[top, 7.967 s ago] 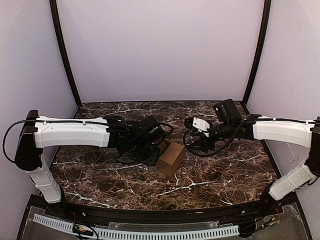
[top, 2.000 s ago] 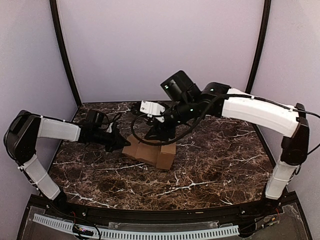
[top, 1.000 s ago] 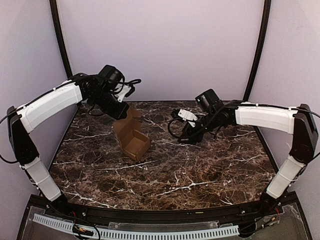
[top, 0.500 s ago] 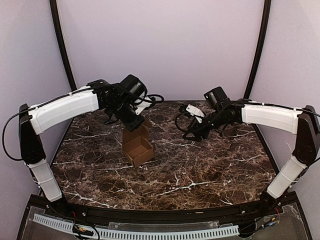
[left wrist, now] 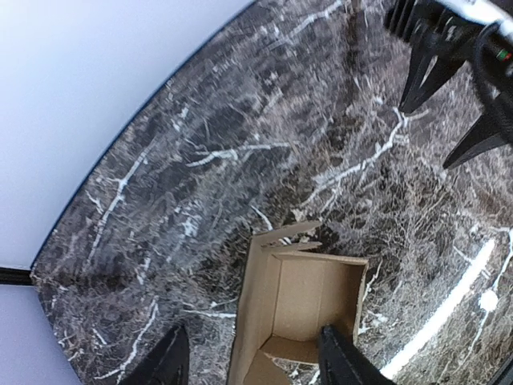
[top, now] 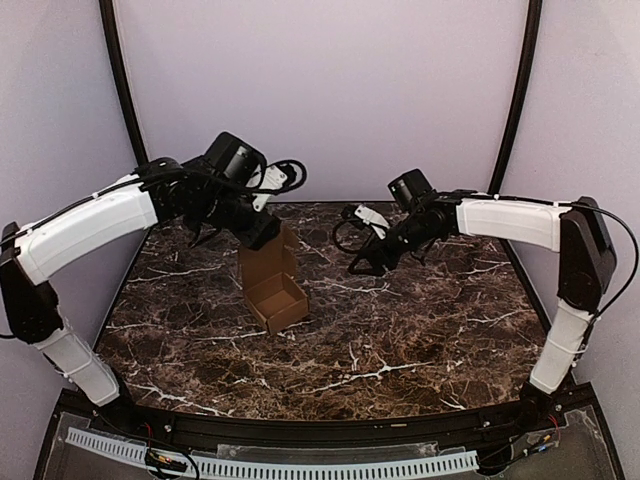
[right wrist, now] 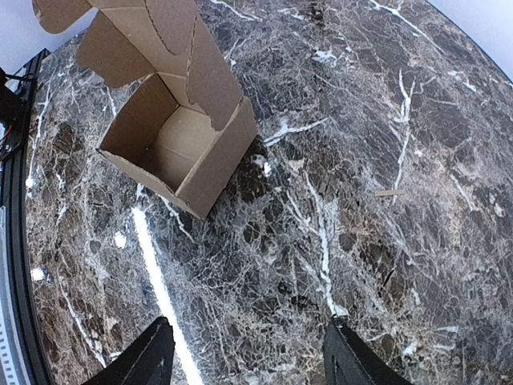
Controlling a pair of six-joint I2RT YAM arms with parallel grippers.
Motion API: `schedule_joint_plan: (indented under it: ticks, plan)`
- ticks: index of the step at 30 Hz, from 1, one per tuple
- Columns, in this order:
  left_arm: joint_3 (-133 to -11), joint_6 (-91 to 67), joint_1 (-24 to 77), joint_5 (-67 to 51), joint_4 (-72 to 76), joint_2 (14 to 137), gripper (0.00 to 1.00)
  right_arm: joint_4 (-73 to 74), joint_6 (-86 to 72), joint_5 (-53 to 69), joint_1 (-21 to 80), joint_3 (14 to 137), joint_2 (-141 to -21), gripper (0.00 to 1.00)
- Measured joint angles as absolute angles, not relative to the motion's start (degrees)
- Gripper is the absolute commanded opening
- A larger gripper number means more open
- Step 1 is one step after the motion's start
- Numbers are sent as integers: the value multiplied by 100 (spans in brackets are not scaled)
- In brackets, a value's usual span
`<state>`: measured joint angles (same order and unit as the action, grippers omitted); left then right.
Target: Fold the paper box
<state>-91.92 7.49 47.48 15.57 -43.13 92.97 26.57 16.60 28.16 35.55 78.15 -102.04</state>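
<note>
Two arms hang over a marble table (top: 400,340). The paper box (top: 272,290) sits left of centre, open-topped, lid flap upright. The left gripper (left wrist: 255,362) hovers above it, the right gripper (right wrist: 248,353) off to its right. Both have jaws wide apart and empty.

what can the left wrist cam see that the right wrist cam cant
Only the left wrist view: the right hand, open, at upper right, and the pale back wall. Only the right wrist view: a small tan sliver lying on the marble table, and the dark rail along its edge. Both: the open paper box standing on that table.
</note>
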Motion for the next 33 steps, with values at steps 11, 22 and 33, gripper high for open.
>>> schedule_joint_plan:
  ticks: [11,22,33]
  plan:
    - [-6608,-534,4842,2432,-2978,6283,62,2344,1662,3068,3555,8473,-10694,64]
    - [-5256,-1363,4845,2611,-2834,6090,61,755,753,3293,3116,8003,-10398,98]
    - [-4936,-1811,4978,2320,-2163,6147,48,1238,1332,3494,3632,8571,-11163,64]
